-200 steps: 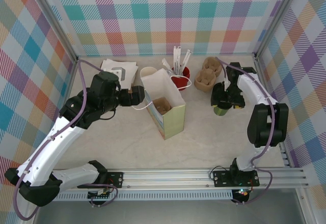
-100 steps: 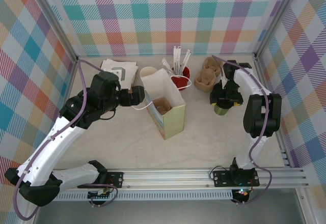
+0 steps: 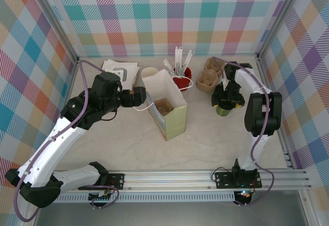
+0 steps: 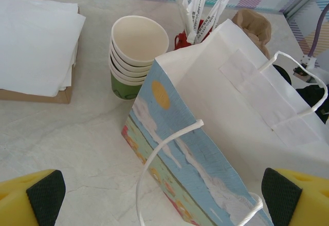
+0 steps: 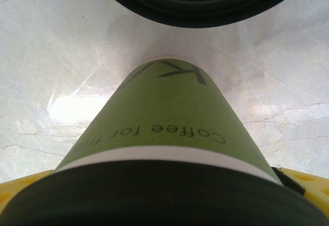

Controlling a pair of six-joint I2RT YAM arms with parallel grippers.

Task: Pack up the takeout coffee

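Olive-green paper and a black lid: that's the takeout coffee, standing upright on the pale marbled table over on the right, just in front of the brown pulp cup carriers. My right gripper sits right over it with its jaws spread wide and the cup between the yellow fingers. I can't tell whether they're actually touching it. On the right wrist view the cup's side reads "Coffee for", and the next word is cut off after what looks like "fr". Further down there's a bold black mark shaped like a K. My left gripper is spread wide too, with nothing in it, right by the string handle of the white paper bag. The bag stands open in the middle of the table with a brown carrier inside, and its side is printed with a sun, clouds and blue sky, no words. Behind it are a stack of cream cups, a red cup of white stirrers whose print is too small to read, and white napkins.
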